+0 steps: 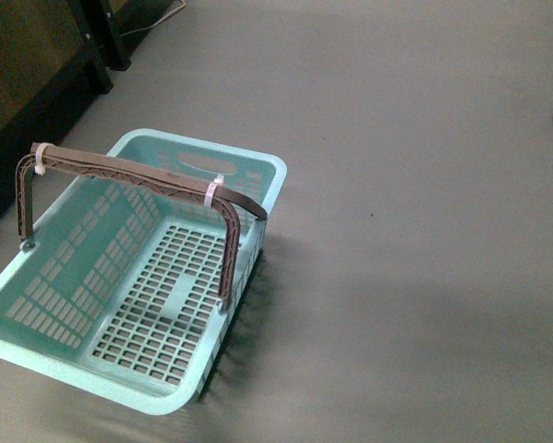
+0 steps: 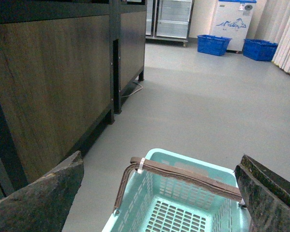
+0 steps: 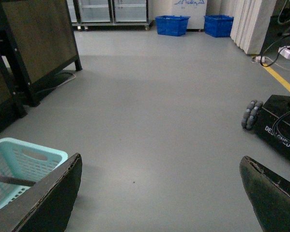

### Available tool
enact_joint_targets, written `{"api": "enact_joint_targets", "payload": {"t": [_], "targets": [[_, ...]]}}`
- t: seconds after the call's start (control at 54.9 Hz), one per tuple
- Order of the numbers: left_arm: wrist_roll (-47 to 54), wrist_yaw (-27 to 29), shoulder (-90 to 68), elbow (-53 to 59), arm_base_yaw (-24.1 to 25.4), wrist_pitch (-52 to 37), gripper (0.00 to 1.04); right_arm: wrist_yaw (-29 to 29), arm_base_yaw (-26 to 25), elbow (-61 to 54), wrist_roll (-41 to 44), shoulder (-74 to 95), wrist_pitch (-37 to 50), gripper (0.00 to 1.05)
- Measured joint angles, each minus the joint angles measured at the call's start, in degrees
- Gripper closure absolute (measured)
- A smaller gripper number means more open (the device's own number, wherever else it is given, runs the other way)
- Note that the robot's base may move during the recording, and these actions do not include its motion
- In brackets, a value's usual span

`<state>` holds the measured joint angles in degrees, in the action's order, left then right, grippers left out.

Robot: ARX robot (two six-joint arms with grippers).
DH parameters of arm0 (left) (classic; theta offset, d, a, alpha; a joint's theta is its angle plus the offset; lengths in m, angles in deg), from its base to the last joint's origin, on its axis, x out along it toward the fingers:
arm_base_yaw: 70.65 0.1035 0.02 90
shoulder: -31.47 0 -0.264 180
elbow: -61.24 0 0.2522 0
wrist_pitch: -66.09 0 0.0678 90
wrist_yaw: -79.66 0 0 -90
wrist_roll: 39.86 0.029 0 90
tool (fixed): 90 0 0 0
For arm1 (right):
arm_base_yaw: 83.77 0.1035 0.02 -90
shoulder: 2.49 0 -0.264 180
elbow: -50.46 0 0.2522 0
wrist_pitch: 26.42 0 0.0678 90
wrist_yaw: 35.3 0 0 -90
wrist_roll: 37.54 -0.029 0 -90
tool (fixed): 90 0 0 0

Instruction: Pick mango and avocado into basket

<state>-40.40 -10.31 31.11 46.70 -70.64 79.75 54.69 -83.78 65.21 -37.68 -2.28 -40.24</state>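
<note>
The light teal basket [image 1: 248, 166] stands empty on the grey floor at the left of the front view, its brown-grey handle [image 1: 128, 172] upright with white zip ties. It also shows in the left wrist view [image 2: 183, 159] and at the edge of the right wrist view [image 3: 28, 151]. My left gripper [image 2: 159, 198] is open, its fingers wide apart above the basket. My right gripper [image 3: 159, 193] is open over bare floor to the basket's right. No mango or avocado is in view. Neither gripper shows in the front view.
Dark wood-panelled shelving on black legs [image 2: 53, 82] stands to the left of the basket. A black wheeled base [image 3: 275, 125] sits at the right. Blue crates [image 2: 213, 44] and glass-door fridges [image 2: 169, 19] are far back. A cable [image 2: 132, 89] lies by the shelving.
</note>
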Motion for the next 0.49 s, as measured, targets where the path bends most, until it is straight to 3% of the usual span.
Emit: {"api": "enact_joint_targets", "payload": {"t": [0.492], "targets": [[0.0, 0.0, 0.0, 0.0, 0.0, 0.0, 0.09, 0.0, 0.0, 0.0, 0.0, 0.0, 0.0, 0.09]]}}
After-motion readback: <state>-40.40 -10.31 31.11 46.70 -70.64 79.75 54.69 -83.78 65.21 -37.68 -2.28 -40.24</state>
